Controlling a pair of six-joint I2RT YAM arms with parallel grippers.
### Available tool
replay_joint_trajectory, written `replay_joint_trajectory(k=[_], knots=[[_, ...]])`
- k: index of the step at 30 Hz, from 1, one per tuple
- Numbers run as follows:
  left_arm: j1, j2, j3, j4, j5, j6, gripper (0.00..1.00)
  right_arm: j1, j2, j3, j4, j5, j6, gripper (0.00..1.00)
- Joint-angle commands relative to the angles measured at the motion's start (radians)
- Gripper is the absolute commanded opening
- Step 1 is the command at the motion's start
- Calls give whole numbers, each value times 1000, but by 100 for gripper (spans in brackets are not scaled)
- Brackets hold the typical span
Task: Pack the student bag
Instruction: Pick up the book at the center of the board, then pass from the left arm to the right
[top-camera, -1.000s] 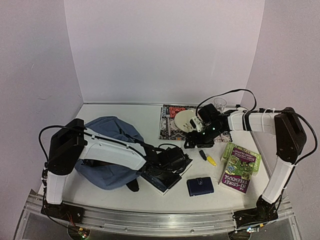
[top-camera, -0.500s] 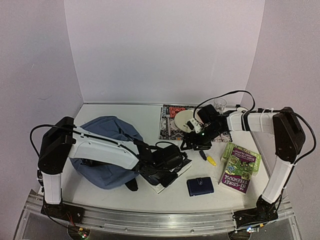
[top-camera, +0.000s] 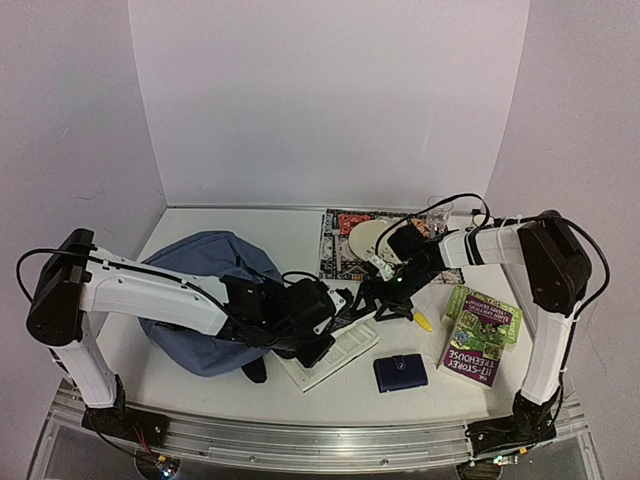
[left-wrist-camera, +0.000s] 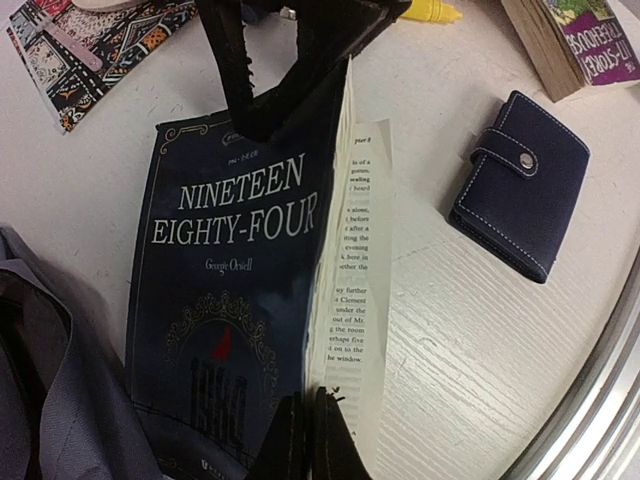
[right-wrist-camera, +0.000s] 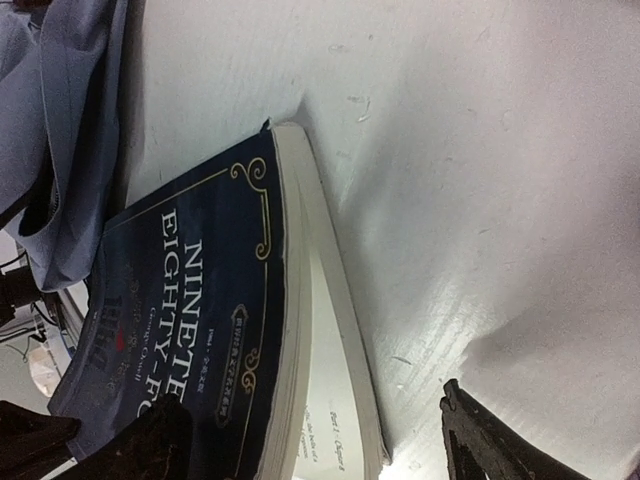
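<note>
The student bag (top-camera: 200, 290) is a slate-blue backpack lying at the left; its fabric shows in the left wrist view (left-wrist-camera: 40, 380) and the right wrist view (right-wrist-camera: 60, 120). A dark blue book, "Nineteen Eighty-Four" (left-wrist-camera: 240, 290), lies beside it (top-camera: 345, 348), its cover and first pages lifted off the rest (right-wrist-camera: 200, 300). My left gripper (left-wrist-camera: 305, 440) (top-camera: 318, 335) is shut on the lifted cover's near edge. My right gripper (right-wrist-camera: 320, 450) (top-camera: 385, 300) is open, its fingers either side of the book's far end, and shows in the left wrist view (left-wrist-camera: 290, 60).
A navy wallet (top-camera: 400, 373) (left-wrist-camera: 520, 185) lies right of the book. A purple book (top-camera: 478, 330), a yellow marker (top-camera: 422, 322), a patterned mat (top-camera: 340, 250) with a plate (top-camera: 372, 238), and a glass (top-camera: 438, 210) are at the right and back.
My left gripper has pulled back toward the bag, and the book's cover now stands lifted with pages showing. My right gripper has come down from the mat to the book's far end.
</note>
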Motion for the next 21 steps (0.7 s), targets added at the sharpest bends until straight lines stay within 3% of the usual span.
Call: replay_joint_trajectory(k=[1,15,21], knots=[[4,-84,-52,105,-32,-22,0,-3,31,40,1,-167,16,86],[5,-120,-147,230,-52,-36,0,-3,-16,-27,17,-294,61,83],[5,-123,-162,258,-35,-26,0,-1,-14,-60,33,-339,66,74]])
